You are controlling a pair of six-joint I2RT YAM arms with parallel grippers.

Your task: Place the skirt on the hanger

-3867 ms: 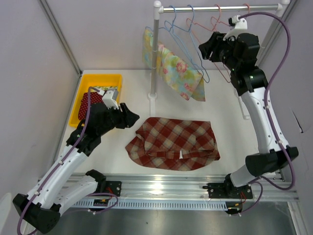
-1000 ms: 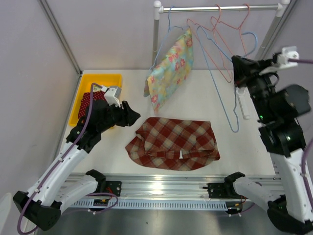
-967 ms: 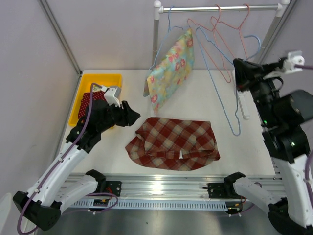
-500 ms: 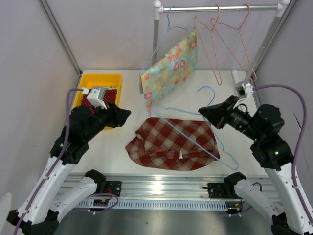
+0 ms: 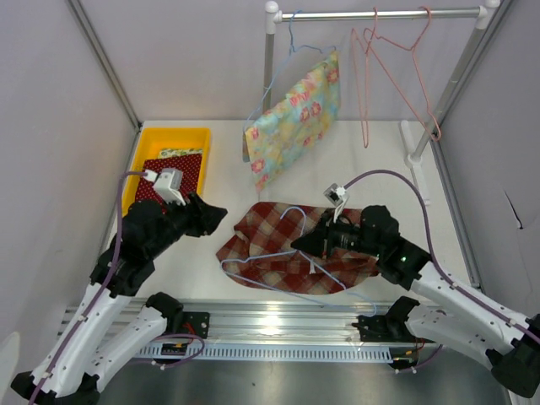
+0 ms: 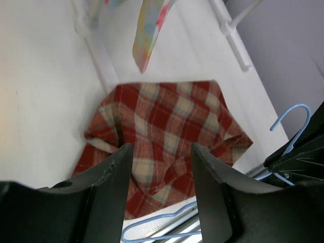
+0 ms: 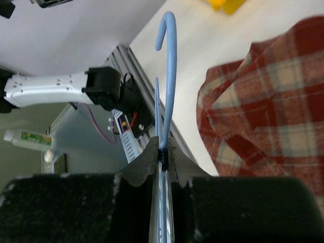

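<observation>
The red plaid skirt (image 5: 291, 226) lies crumpled flat on the white table; it also shows in the left wrist view (image 6: 167, 121) and the right wrist view (image 7: 263, 101). My right gripper (image 5: 305, 245) is shut on the neck of a light blue wire hanger (image 5: 278, 268), holding it well above the skirt; the hook (image 7: 169, 61) rises from the closed fingers. My left gripper (image 5: 213, 214) is open and empty, just left of the skirt, with the skirt seen between its fingers (image 6: 114, 182).
A rail at the back holds a floral cloth on a blue hanger (image 5: 295, 114) and pink hangers (image 5: 396, 63). A yellow bin (image 5: 169, 143) with red dotted fabric stands at the left. A metal rail (image 5: 278, 316) runs along the table's front edge.
My right arm took the blue hanger off the rail and carried it down and left over the skirt. My left arm drew back a little and its gripper hovers beside the skirt.
</observation>
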